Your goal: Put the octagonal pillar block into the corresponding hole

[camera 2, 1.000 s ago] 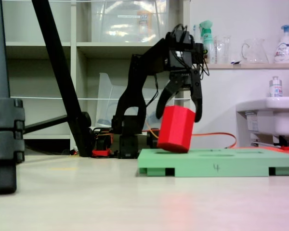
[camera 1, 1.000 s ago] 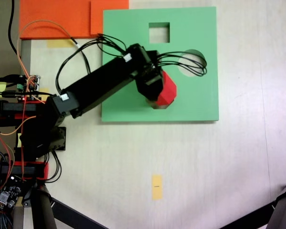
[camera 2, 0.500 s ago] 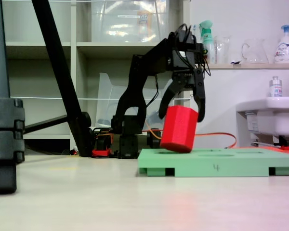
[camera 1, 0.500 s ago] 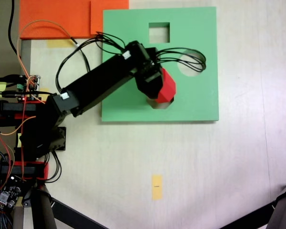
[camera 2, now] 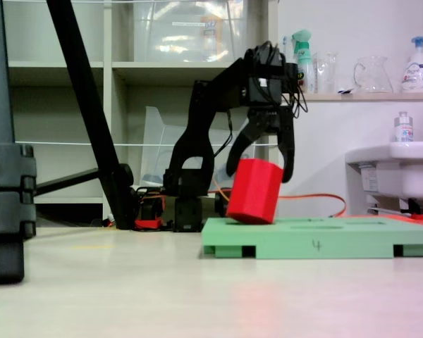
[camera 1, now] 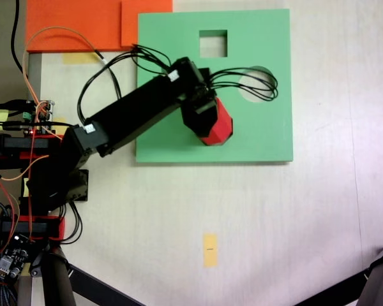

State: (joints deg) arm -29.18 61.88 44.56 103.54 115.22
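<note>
End effector [camera 2: 261,169] clamped on red octagonal block [camera 2: 254,191], tilted, lower edge touching green board [camera 1: 268,137] near its front edge.

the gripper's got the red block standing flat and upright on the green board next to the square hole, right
Not quite. In the low fixed view the red block is tilted, its lower edge on the green board, not standing flat and upright. The gripper does have its fingers around the block's top, and the square hole is on that board.
</note>
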